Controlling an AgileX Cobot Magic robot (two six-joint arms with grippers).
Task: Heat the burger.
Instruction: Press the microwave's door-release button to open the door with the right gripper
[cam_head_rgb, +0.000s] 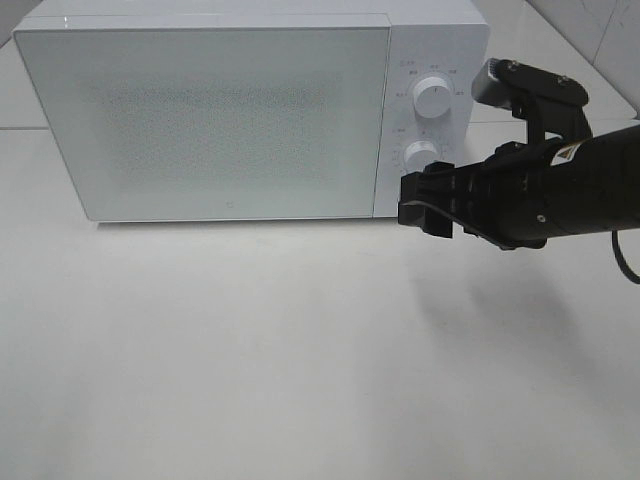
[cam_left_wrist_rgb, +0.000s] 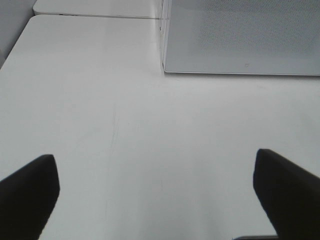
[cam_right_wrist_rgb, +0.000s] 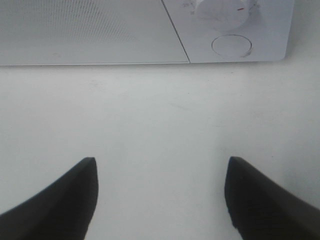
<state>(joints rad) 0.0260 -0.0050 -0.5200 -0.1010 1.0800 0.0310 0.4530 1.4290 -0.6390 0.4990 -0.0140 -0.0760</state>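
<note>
High view: white microwave (cam_head_rgb: 200, 110) stood toward the far edge of the table (cam_head_rgb: 300, 350), frosted door (cam_head_rgb: 200, 60) closed. No burger anywhere on the table. If it was inside, the door hid it and I could not tell. Right pincer (cam_head_rgb: 422, 205) reached in from the right edge, tips just in front of the control panel and a little below the lower dial (cam_head_rgb: 421, 153). Upper dial (cam_head_rgb: 432, 97) sat farther up the panel. Left arm was out of this view.

Left wrist view: left pincer (cam_left_wrist_rgb: 155, 175) was spread wide with nothing between the fingers, over bare table well apart from the microwave's near left corner.

Right wrist view: its fingers stood spread, empty, above the table — the dial and the round button (cam_right_wrist_rgb: 231, 45) under it lay ahead and slightly to one side, not between the tips.

Judgement: the coming move turned on panel versus right pincer. That arm was by far the nearer, and it needed to rise and close in on a dial or the button. Which control was meant, I could not say.
</note>
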